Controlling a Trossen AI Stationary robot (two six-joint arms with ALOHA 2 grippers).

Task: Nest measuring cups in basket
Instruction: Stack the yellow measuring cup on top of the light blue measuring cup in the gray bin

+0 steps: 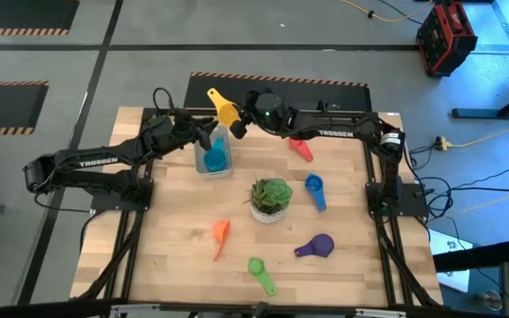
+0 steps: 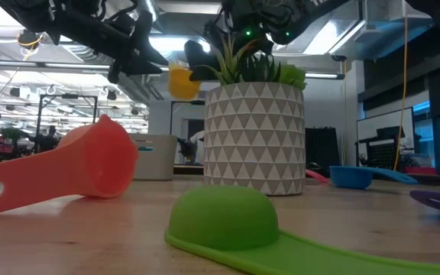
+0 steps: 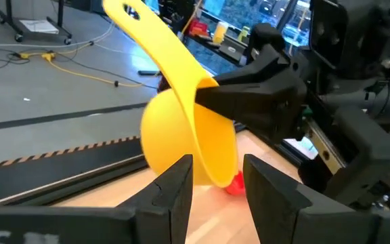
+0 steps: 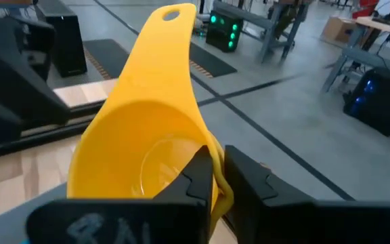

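The yellow measuring cup point(image 4: 141, 142) looks like smooth, glossy plastic. The table point(image 1: 175, 230) is pale, matt wood planking. At its 10 o'clock, the basket point(image 1: 213, 164) appears translucent plastic holding a light blue cup point(image 1: 215, 159).

Even overhead light fills the room, with ceiling strip lamps glaring in the low view. There the nearby green plastic scoop-shaped cup point(image 2: 224, 221) is blurred. A blue cast tints the floor at the high view's right edge.
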